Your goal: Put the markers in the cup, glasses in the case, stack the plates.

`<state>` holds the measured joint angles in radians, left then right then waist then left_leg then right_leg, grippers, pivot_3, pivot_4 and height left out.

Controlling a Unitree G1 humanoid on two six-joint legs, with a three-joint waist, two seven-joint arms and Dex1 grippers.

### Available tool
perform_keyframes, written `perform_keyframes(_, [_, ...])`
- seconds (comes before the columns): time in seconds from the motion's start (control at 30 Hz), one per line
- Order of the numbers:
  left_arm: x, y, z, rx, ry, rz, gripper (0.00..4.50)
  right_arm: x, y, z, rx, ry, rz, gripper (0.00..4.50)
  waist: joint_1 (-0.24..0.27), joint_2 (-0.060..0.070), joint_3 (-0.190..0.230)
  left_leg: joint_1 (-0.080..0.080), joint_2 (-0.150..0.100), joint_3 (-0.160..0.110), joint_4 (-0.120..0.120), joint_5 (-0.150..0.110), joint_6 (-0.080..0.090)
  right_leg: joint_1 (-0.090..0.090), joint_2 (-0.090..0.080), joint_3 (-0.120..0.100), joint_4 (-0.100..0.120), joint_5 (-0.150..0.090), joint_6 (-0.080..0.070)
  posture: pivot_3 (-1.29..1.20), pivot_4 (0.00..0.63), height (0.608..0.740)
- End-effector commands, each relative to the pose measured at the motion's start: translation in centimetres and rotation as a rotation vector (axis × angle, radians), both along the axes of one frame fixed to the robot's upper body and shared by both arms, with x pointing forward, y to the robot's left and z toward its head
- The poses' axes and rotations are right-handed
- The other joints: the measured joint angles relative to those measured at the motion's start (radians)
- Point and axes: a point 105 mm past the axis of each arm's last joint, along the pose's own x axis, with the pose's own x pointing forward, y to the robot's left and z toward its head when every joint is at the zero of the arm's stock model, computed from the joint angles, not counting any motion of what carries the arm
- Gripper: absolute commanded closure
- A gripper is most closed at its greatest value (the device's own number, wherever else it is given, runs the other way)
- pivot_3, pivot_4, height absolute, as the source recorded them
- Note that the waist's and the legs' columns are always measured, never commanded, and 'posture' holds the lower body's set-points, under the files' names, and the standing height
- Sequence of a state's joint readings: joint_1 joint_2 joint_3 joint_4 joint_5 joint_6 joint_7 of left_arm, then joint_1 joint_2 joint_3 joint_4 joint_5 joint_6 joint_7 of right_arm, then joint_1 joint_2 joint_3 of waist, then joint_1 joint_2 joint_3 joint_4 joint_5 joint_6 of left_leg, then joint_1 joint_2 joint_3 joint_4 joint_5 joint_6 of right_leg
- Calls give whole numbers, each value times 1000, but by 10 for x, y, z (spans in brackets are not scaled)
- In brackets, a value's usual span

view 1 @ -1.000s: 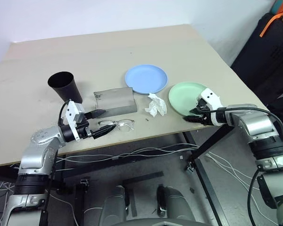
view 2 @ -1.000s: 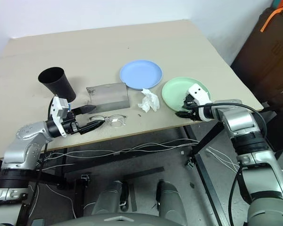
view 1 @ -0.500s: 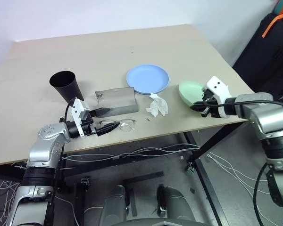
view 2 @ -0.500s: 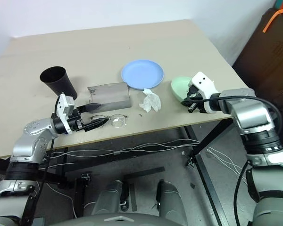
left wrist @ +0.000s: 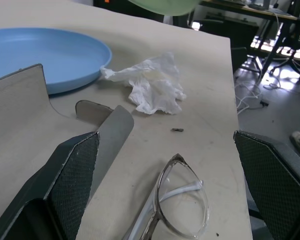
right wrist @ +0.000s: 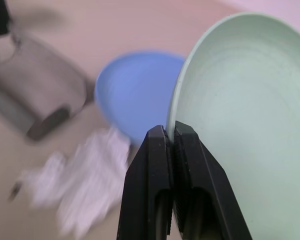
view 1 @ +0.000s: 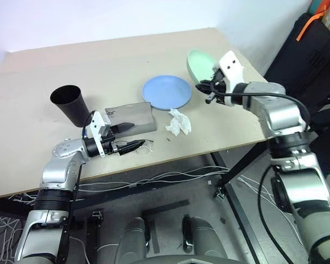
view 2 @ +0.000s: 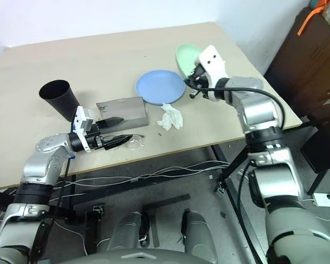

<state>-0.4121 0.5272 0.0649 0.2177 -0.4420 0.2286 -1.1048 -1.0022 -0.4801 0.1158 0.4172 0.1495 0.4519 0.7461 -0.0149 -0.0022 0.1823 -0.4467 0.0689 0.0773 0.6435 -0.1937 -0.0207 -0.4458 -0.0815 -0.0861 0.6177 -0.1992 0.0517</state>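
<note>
1. Our right gripper (view 1: 205,87), pinched on the green plate (view 1: 198,63), holds it aloft upper right; the blue plate (view 1: 166,92) waits mid-frame.
2. Our left gripper (view 1: 127,137) gapes wide around the glasses (view 1: 144,145), beside the case (view 1: 131,116); they are still uncased.
3. The cup (view 1: 70,104) stands at left.

The right hand (view 1: 204,88) has clamped onto the rim of the mint green plate (view 1: 199,62) and lifted it off the counter (view 1: 38,71). A second ago that plate lay flat near the front right corner; now it hangs tilted in the air, carried over to just beside the blue plate (view 1: 166,92), on its right.
</note>
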Motion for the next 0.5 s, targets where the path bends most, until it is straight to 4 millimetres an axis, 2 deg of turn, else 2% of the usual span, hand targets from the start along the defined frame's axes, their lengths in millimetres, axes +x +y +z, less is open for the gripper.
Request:
perform_keyframes(0.03, [-4,6,12,-5,-52,28,0,19,23,36,55,-185,29,4458,-3,0,0,0,0,0,0,0,0,0,0,0,1,0,0,0,150,740])
perform_keyframes(0.13, [-7,10,13,-5,-59,57,0,29,41,39,92,-178,50,4458,-5,1,1,0,0,0,0,0,0,0,0,1,2,1,1,0,150,740])
perform_keyframes(0.27, [-12,15,14,-10,-65,94,0,33,62,37,111,-166,85,4458,-2,1,1,0,0,0,-1,0,0,0,0,1,2,3,0,0,150,740])
perform_keyframes(0.4, [-18,15,13,-15,-67,116,0,32,81,21,109,-106,132,4458,-2,1,1,0,0,1,0,0,0,0,0,1,1,3,-1,0,150,740])
perform_keyframes(0.5, [-21,16,15,-17,-74,135,0,28,94,2,91,-31,168,4458,-4,1,1,1,0,0,0,0,0,0,0,1,2,2,-3,0,150,740])
